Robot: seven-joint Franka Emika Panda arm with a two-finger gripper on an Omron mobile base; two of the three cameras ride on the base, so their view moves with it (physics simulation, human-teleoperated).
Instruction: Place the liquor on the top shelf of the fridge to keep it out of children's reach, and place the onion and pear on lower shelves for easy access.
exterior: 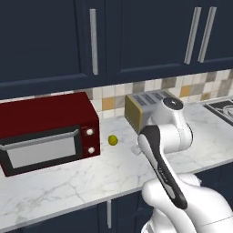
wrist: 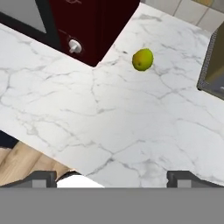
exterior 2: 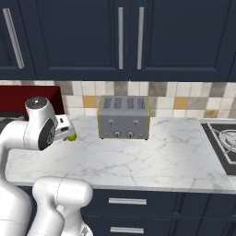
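Note:
The pear (exterior: 113, 140) is a small yellow-green ball lying on the white marble counter (exterior: 91, 177) between a red microwave and a toaster. It also appears as the pear (exterior 2: 72, 137) just behind my hand and as the pear (wrist: 142, 59) at the upper middle of the hand view. My gripper (wrist: 112, 178) hangs above the counter, short of the pear, open, with its fingertips (wrist: 41, 177) wide apart and nothing between them. The liquor, the onion and the fridge are out of view.
A red microwave (exterior: 45, 132) stands left of the pear and a grey toaster (exterior 2: 123, 117) to its right. A stove top (exterior 2: 221, 138) lies at the counter's far right. Dark navy cabinets (exterior 2: 92, 37) hang overhead. The counter's front edge and wooden floor (wrist: 22, 164) show below the hand.

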